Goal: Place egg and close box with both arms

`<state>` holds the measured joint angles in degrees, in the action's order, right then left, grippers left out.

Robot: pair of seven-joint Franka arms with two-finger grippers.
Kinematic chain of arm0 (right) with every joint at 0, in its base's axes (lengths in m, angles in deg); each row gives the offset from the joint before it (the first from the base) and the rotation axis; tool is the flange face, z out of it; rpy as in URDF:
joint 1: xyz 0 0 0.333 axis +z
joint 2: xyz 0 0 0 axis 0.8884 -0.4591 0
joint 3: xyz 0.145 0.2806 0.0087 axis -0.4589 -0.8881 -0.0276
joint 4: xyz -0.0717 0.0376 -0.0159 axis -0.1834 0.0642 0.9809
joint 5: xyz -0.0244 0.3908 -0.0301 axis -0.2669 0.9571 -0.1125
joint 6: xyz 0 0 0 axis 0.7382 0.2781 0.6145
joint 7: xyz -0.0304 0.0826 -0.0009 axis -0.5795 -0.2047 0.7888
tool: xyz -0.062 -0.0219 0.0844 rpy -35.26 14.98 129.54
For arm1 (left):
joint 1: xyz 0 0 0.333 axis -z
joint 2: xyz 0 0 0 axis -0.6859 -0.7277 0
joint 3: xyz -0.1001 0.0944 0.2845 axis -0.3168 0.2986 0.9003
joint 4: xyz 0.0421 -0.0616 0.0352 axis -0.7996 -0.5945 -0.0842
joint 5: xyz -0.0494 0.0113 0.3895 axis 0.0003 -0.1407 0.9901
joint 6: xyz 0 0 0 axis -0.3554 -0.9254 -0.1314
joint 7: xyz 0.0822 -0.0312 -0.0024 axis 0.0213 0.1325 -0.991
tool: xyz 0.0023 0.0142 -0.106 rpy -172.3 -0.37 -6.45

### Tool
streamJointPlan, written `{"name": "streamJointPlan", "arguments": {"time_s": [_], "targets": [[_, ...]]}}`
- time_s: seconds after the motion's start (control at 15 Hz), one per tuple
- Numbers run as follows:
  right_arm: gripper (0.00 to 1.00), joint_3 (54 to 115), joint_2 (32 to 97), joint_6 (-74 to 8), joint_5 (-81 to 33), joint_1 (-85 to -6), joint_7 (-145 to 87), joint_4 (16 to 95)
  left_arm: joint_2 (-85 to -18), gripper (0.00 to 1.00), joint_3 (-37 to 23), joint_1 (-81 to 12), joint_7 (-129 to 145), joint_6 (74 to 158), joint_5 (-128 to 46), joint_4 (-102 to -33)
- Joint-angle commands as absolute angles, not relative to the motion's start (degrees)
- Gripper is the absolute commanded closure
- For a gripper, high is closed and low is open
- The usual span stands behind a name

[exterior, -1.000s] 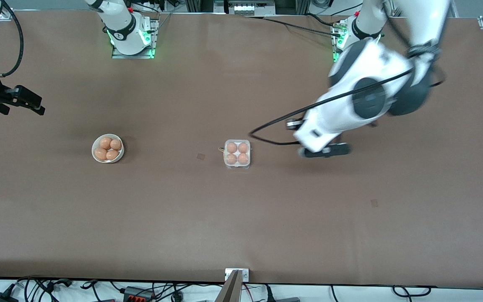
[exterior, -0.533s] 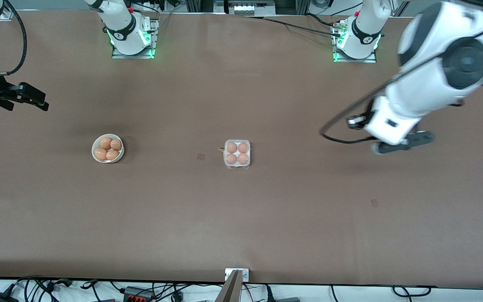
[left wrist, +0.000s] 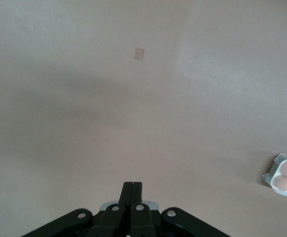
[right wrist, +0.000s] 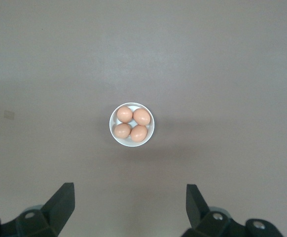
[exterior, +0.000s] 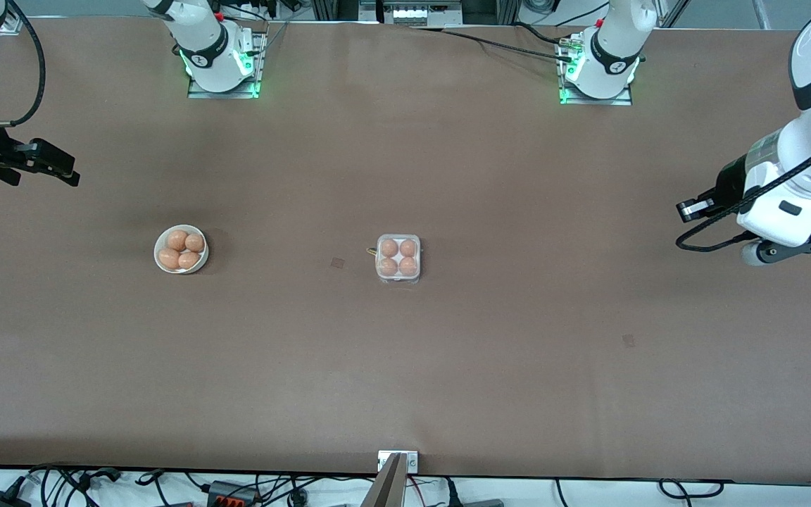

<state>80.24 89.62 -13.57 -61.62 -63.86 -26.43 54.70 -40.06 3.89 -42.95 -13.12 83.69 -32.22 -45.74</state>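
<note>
The box (exterior: 398,258), lid down over four eggs, is being seen mid-desk (exterior: 448,366), well apart from both pincers. The left pincer (left wrist: 132,190), pressed together and empty, is nearer; the right pincer (right wrist: 129,203), spread wide and empty, is being held over the bowl (right wrist: 131,123).

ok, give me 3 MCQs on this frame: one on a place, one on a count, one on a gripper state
1. Where does the box stand relative to the bowl?
A. toward the left arm's end of the table
B. toward the right arm's end of the table
C. inside the bowl

2. How many eggs lie in the bowl?
A. two
B. three
C. four

3. How are the fingers of the right gripper?
A. open, empty
B. shut on an egg
C. shut on the box lid

Key:
1 A: the front view shows the box mid-table, on the left arm's side of the bowl.
2 C: the right wrist view shows four.
3 A: both fingers stand wide apart, nothing between them.
</note>
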Motion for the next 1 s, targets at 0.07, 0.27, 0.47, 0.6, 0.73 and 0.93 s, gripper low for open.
{"name": "streamJointPlan", "arguments": {"time_s": [0.07,0.27,0.47,0.6,0.73,0.93], "targets": [[0.0,80.7,90.6,-13.1,-62.4,-63.4,-26.2,54.9,-31.1,1.0,2.6,-45.6,-9.7,91.6,-31.0,-59.4],[0.0,80.5,90.6,-13.4,-62.4,-63.2,-26.2,54.9,-27.9,1.0,2.5,-46.5,-5.8,96.1,-31.0,-65.0],[0.0,80.4,90.4,-13.8,-62.4,-63.1,-26.2,54.9,-26.9,0.85,2.5,-47.3,0.0,95.0,-31.6,-65.2],[0.0,80.2,90.4,-13.9,-62.5,-63.0,-26.2,54.9,-27.5,0.75,2.5,-47.3,-0.5,94.9,-31.7,-64.1],[0.0,80.3,90.4,-14.4,-62.8,-63.1,-26.2,54.9,-28.8,0.43,2.6,-47.3,-2.0,94.7,-31.7,-62.3],[0.0,80.3,90.4,-15.1,-63.2,-63.1,-26.2,54.9,-29.3,0.0,2.5,-47.0,-1.9,92.4,-31.7,-62.7]]}}
